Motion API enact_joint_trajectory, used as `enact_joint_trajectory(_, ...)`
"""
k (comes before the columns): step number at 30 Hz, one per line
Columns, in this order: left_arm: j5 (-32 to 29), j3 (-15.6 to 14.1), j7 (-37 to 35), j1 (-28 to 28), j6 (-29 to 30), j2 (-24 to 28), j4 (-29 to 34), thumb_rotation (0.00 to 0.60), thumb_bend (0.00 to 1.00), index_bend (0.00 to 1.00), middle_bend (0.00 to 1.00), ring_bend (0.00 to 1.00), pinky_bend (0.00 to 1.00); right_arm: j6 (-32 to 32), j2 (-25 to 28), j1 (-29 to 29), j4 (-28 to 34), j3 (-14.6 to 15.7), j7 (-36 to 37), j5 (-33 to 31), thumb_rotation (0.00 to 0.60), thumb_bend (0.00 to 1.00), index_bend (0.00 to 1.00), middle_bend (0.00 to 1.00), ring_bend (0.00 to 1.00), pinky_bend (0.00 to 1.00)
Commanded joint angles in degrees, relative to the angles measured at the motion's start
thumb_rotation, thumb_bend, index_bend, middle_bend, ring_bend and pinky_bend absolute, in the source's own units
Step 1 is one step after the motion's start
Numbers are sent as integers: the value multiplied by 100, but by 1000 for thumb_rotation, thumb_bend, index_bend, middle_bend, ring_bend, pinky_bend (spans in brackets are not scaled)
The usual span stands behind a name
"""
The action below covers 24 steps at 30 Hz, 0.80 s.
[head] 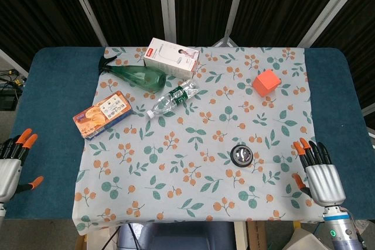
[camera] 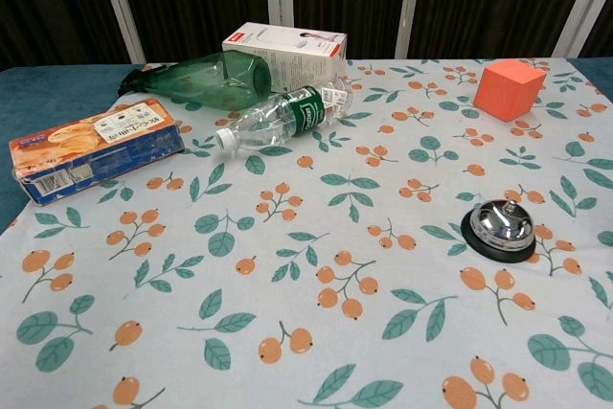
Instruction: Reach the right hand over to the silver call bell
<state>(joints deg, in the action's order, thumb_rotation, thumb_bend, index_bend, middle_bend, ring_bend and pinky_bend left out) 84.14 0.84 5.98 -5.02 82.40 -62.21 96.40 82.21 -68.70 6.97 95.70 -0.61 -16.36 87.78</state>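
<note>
Both hands seen in head view only: right hand (head: 319, 175) has silver-grey ribbed metal back, black fingers capped with orange tips, blue-grey wrist cuff with small green light. Left hand (head: 12, 165) built the same: silver body, black fingers, orange tips

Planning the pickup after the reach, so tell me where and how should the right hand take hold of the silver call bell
Grip the call bell low, around its black base rim, coming down from above. The chrome dome is smooth and rounded, so fingers would likely slip there, while the flat base sits level on the cloth with open space all round. The right hand lies open just to its right, so approach from that side.
</note>
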Motion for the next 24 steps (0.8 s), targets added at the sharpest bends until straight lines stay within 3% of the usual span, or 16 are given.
enact_joint_trajectory(1,-2,2,0,-2,-3,0,-4,600,12,0,0,0,0,2,-2,-1,1,-3,-1,2,600,407,0,0,0,0)
enact_joint_trajectory(24,152,14,-74,51,203,-68,-168,600,11,0,0,0,0,-87,-112,35,-3,-34,-33,7,600,407,0,0,0,0)
